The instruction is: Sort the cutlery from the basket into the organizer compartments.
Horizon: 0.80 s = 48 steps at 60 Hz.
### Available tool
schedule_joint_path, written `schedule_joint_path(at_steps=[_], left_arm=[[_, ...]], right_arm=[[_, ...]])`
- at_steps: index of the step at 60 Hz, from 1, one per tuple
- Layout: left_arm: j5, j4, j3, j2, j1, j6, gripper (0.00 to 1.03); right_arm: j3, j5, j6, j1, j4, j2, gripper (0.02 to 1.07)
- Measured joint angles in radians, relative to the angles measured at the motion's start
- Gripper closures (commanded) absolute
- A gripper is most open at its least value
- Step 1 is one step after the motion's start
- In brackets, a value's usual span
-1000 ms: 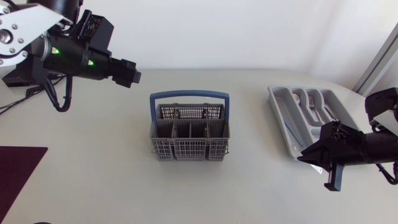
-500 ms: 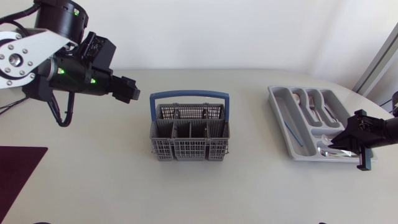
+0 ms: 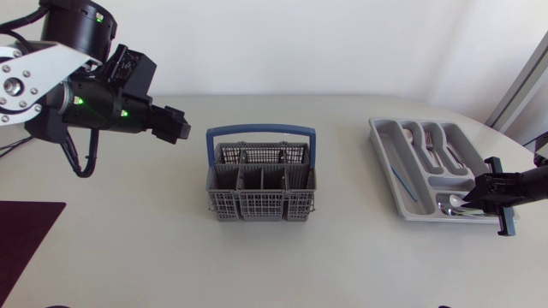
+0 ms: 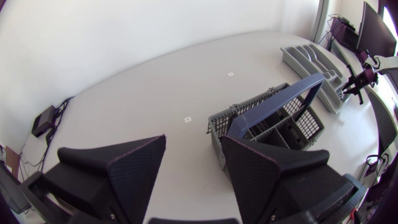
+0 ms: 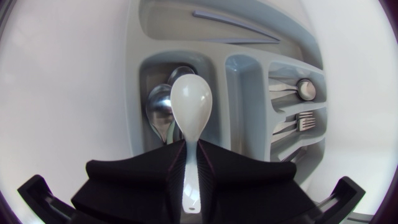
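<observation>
The grey cutlery basket (image 3: pixel 261 181) with a blue handle stands mid-table, and no cutlery shows in its compartments from above. The grey organizer (image 3: pixel 417 164) lies at the right, with forks, spoons and a blue-handled piece in its slots. My right gripper (image 3: pixel 473 197) hangs over the organizer's near end, shut on a white spoon (image 5: pixel 191 106). The spoon's bowl points ahead of the fingers, above metal spoons (image 5: pixel 159 107) in that compartment. My left gripper (image 3: pixel 176 125) is open and holds nothing, up left of the basket (image 4: pixel 267 121).
A dark mat (image 3: pixel 21 239) lies at the table's front left corner. Mixed cutlery lies in the organizer slots beyond the spoon compartment. Bare tabletop surrounds the basket on all sides.
My right gripper has swung with the white spoon from in front of the organizer to over its near-end compartment. My left arm has dropped slightly nearer the basket.
</observation>
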Motion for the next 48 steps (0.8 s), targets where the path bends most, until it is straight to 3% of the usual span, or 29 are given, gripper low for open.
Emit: schedule_joint_path(at_steps=[19, 36, 48], left_arm=[[0.0, 0.0, -0.022, -0.013, 0.0, 0.001, 0.41], [0.0, 0.0, -0.074, -0.037, 0.019, 0.03, 0.41], [0.007, 0.001, -0.136, -0.061, 0.054, 0.087, 0.41]], right_arm=[[-0.008, 0.029, 0.002, -0.007, 0.066, -0.001, 0.27], [-0.011, 0.024, 0.079, 0.0, -0.055, -0.128, 0.26], [-0.094, -0.045, 0.193, 0.109, -0.152, -0.382, 0.26]])
